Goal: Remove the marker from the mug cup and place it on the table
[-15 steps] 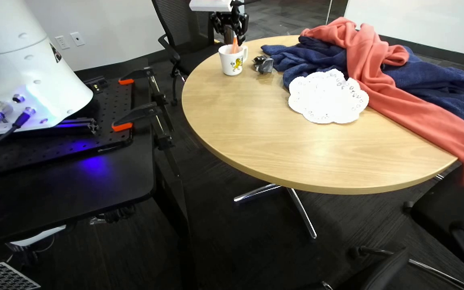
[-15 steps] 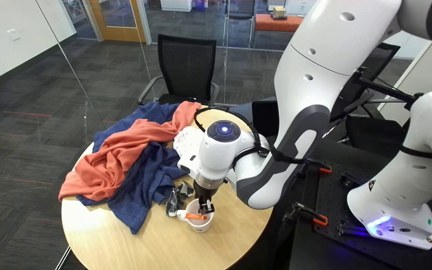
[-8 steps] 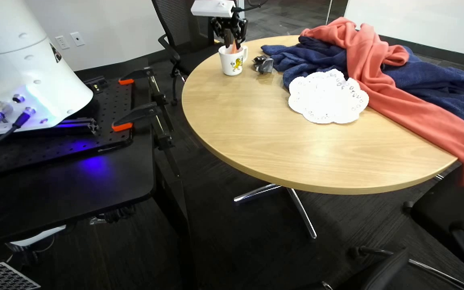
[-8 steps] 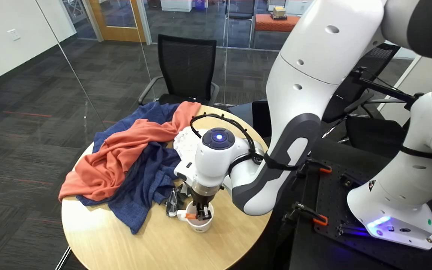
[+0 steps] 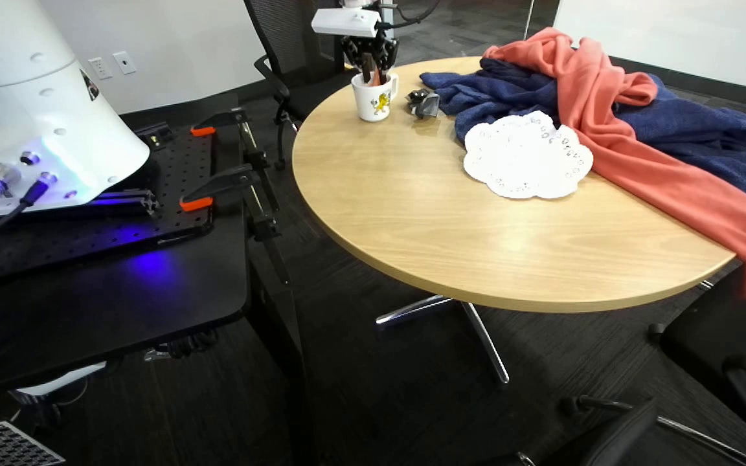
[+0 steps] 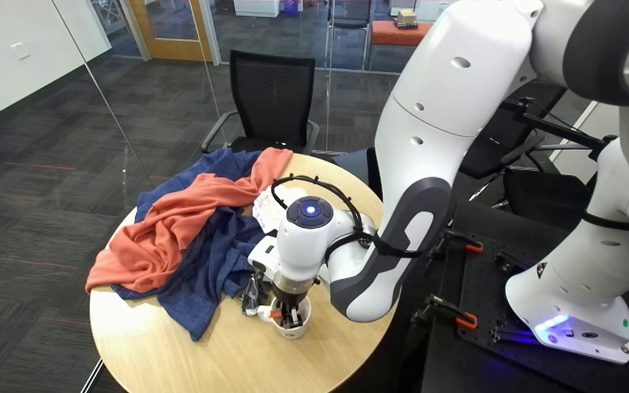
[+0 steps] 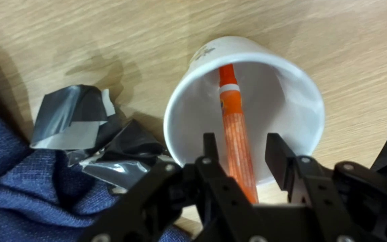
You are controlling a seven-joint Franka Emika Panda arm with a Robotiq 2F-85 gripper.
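- Wrist view: the tan surface [image 7: 348, 84] spreads around the mug cup [image 7: 265, 111] on the sides facing away from the black wrapper [image 7: 92, 131], and its edge passes near the mug cup.
- Crumpled, the wrapper lies just beside the mug cup; I cannot say whether the two touch.
- Past the wrapper from the mug cup comes the blue cloth [image 6: 211, 273], with the coral cloth [image 5: 612, 145] across it, one end hanging over the surface's rim well apart from the mug cup.
- The white scalloped plate [image 5: 528, 158] sits apart from the mug cup, next to both cloths.
- In an exterior view, a black chair [image 5: 295, 39] and the black stand [image 5: 172, 285] bearing the robot base [image 5: 43, 142] are beyond the edge nearest the mug cup.
- The robot arm [image 6: 434, 109] reaches across that edge, its wrist above the mug cup.
- Both exterior views put the tips of the jaws inside the upright mug cup's mouth.
- The jaws are spread, with the marker [image 7: 236, 134] between them; a gap shows on either side, slimmer on one than on the other.
- The marker leans in the mug cup, its white-banded end down inside, its other end rising past the rim on the handle side.
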